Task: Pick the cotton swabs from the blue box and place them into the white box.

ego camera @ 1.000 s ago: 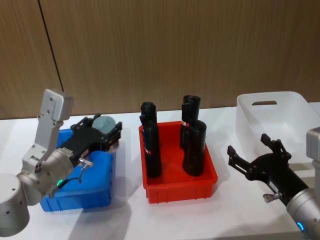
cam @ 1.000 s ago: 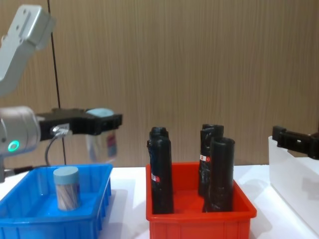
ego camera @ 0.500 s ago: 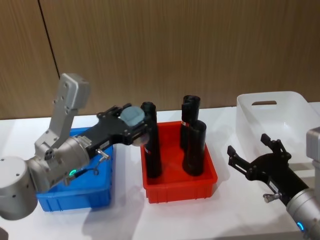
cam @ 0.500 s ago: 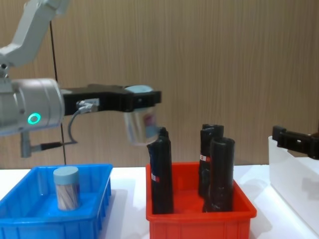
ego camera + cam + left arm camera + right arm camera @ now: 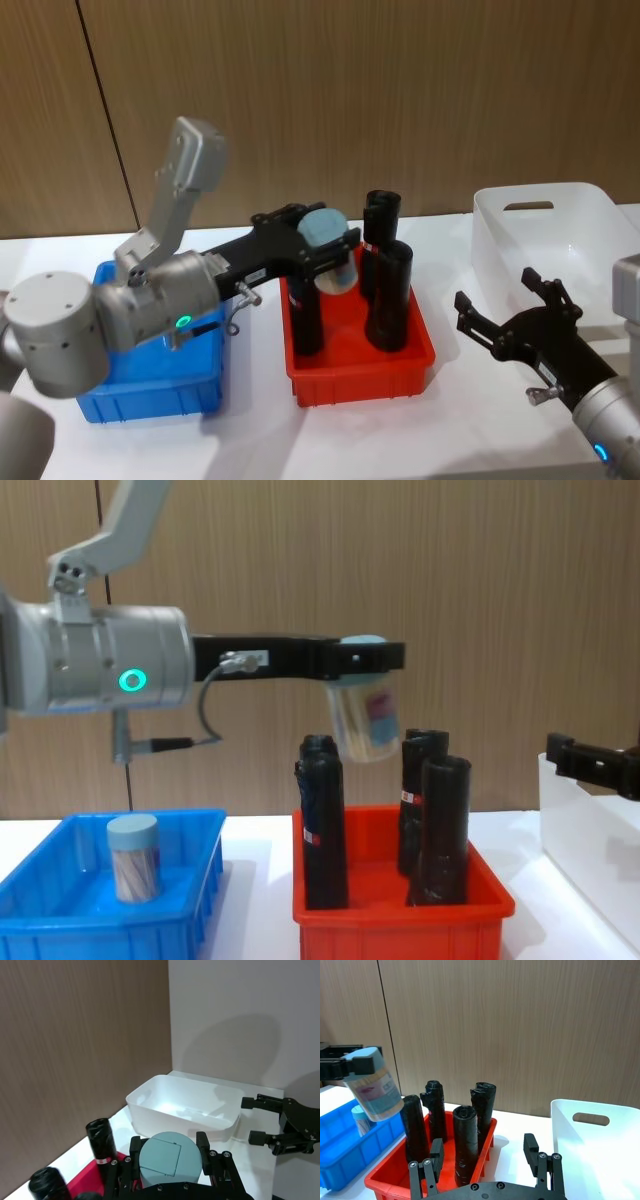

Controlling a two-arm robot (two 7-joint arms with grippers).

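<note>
Over the red bin point(image 5: 420, 362), the left gripper point(image 5: 326, 243) clamps a tilted jar point(image 5: 364, 716). The white box point(image 5: 592, 206) lies farther right, beside the splayed right gripper point(image 5: 497, 298).

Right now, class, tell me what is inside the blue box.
One cotton swab jar stands upright in the blue box. In the head view the left arm covers much of the box's inside, so the floor under it is hidden.

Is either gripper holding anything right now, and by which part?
The left gripper holds one cotton swab jar by its pale blue lid end, with the body hanging tilted below. The right gripper is open and empty.
</note>
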